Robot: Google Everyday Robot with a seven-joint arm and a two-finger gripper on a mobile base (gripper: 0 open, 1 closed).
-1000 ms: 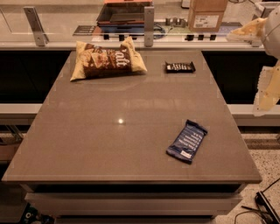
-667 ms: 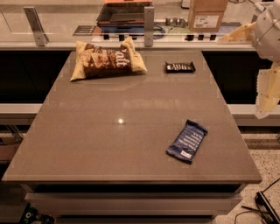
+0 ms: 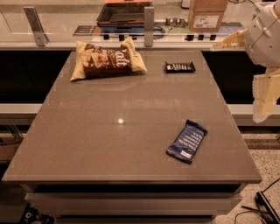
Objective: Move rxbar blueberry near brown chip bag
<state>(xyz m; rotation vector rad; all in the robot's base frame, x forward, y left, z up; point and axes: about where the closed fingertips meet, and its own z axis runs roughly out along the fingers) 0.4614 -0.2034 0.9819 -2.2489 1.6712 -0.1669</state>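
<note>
Off the table's [image 3: 109, 144] right edge, end effector [image 3: 264, 98]; rxbar blueberry [image 3: 187, 141] well apart.

Grey-brown flat tabletop [image 3: 87, 144]. Flat dark blue wrapped rxbar blueberry [image 3: 187, 141] lies near the front right, angled, white label patch at its near end, nothing touching it. Large puffy tan-and-dark-brown chip bag [image 3: 107, 60] lies at the back left, white lettering up. Small black bar with white lettering [image 3: 180, 66] is at the back, right of the bag and apart from it. Blue bar well apart from both. White robot arm [image 3: 264, 30] at the right edge; cream gripper [image 3: 264, 94] hangs off the table's right side, beyond the edge, touching nothing. Behind the table: cardboard box [image 3: 207, 13], upright metal post [image 3: 148, 19], dark tray [image 3: 124, 12].
</note>
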